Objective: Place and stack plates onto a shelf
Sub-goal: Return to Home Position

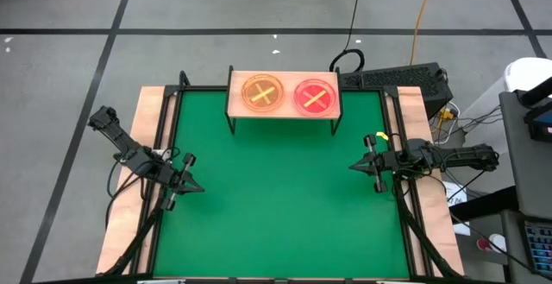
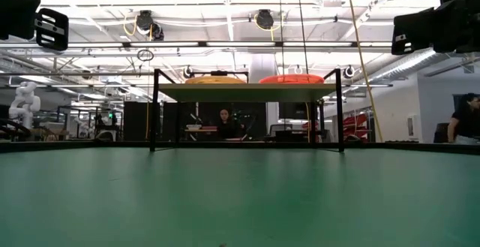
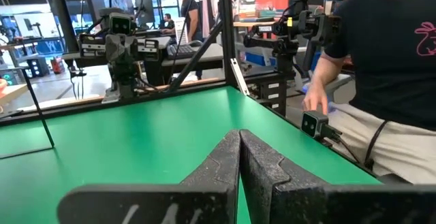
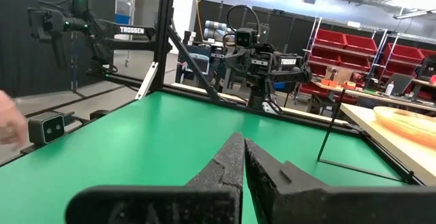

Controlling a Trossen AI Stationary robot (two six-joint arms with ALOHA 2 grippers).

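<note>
The light-wood shelf (image 1: 282, 96) stands on thin black legs at the far edge of the green mat. Two stacks of plates rest on its top: an amber stack (image 1: 262, 93) on the left and a pink-red stack (image 1: 316, 97) on the right, each showing crossed yellow stripes. In the low view the amber stack (image 2: 215, 79) and the red stack (image 2: 291, 79) sit on the board. My left gripper (image 1: 197, 186) is shut near the mat's left edge, holding nothing. My right gripper (image 1: 354, 166) is shut near the mat's right edge, also holding nothing. Both are far from the shelf.
The green mat (image 1: 280, 198) lies between the arms. A keyboard (image 1: 392, 78) and cables sit beyond the far right corner. A person in a dark shirt (image 3: 395, 54) sits close to the table's near side, hand near a small camera block (image 3: 315, 123).
</note>
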